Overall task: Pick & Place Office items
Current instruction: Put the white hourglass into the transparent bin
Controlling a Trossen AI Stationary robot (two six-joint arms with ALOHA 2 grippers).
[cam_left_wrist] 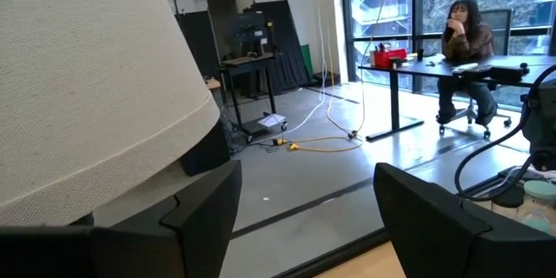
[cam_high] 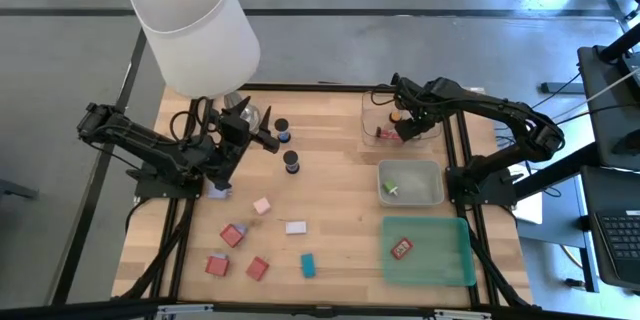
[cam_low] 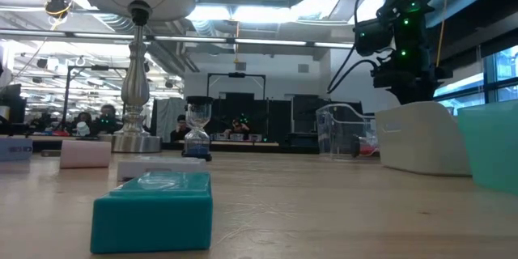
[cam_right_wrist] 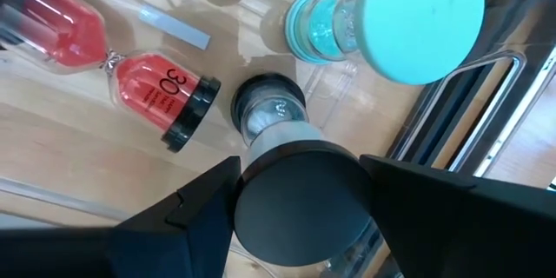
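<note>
Entry, places taken from the clear tray (cam_high: 402, 120):

- Teal block (cam_low: 152, 210): some way off, loose on the surface, unsorted.
- Right end effector (cam_right_wrist: 295, 193): inside the tray, pinching an upright black-capped timer (cam_right_wrist: 295, 182) (probably being stood there).
- Red timer (cam_right_wrist: 113, 61): lying beside it.
- Left end effector (cam_left_wrist: 304, 217): well apart, spread, waiting.

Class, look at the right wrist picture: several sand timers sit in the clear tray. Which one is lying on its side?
The red sand timer marked 30 lies flat on its side. The mint one and the black-capped one between the right gripper's fingers stand upright.
</note>
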